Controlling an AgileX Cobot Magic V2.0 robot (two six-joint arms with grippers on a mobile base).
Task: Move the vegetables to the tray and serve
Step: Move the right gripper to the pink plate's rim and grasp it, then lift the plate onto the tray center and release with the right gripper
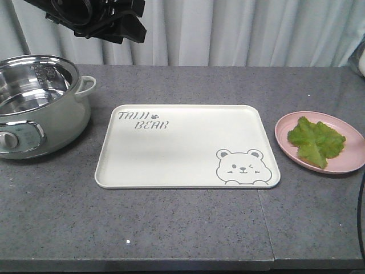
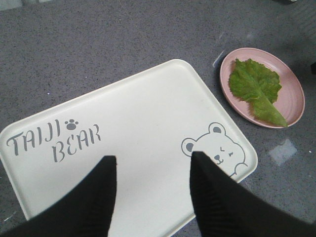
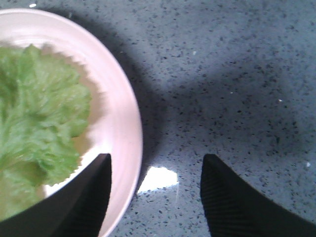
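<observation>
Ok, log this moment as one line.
lettuce: on pink plate | tray: no lettuce yet | left gripper: open, above tray | right gripper: open, over plate edge

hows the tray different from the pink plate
The tray is rectangular and cream-white; the pink plate is round. The tray is clearly larger than the plate. The tray holds nothing, while the plate carries the lettuce. Both lie flat on the grey countertop.
</observation>
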